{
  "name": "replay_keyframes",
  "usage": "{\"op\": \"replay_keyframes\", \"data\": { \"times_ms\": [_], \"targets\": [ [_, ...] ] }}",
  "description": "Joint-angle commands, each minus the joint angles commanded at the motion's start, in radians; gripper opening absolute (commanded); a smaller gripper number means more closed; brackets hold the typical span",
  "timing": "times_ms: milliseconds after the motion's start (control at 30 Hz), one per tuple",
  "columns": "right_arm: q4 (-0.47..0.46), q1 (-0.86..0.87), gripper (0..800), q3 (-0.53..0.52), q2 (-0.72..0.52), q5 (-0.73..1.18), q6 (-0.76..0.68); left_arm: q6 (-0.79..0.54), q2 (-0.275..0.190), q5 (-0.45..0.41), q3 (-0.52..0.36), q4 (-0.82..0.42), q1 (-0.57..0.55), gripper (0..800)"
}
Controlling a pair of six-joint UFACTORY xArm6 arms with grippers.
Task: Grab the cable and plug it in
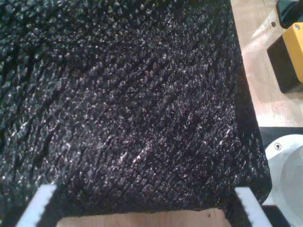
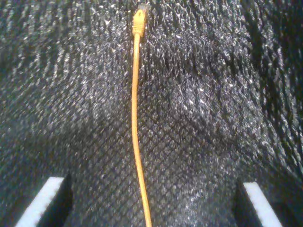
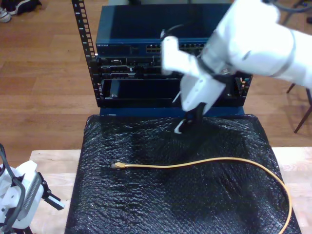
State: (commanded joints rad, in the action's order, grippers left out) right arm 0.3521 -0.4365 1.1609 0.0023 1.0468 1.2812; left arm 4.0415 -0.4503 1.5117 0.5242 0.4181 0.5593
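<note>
One black mat [image 3: 195, 195], wooden floor [image 3: 44, 73].

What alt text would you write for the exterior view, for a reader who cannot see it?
A thin yellow-orange cable lies on a black textured mat, its plug toward the exterior view's left. A white robot arm hangs over the mat's far side, in front of a rack of network equipment.

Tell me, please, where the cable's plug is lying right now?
The plug lies on the black mat, toward the exterior view's left, with the cable trailing off to that view's right.
</note>
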Motion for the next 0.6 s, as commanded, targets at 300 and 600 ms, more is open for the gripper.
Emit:
{"op": "replay_keyframes", "data": {
  "times_ms": [300, 600],
  "targets": [
    [-0.298, -0.172, 792, 0.023, 0.117, -0.075, -0.324, 0.011, 0.008, -0.02, 0.002, 0.0, 0.0, 800],
    [-0.387, -0.256, 782, 0.095, 0.238, -0.077, -0.489, 0.015, 0.021, -0.02, 0.003, -0.002, 0.0, 800]
  ]
}}
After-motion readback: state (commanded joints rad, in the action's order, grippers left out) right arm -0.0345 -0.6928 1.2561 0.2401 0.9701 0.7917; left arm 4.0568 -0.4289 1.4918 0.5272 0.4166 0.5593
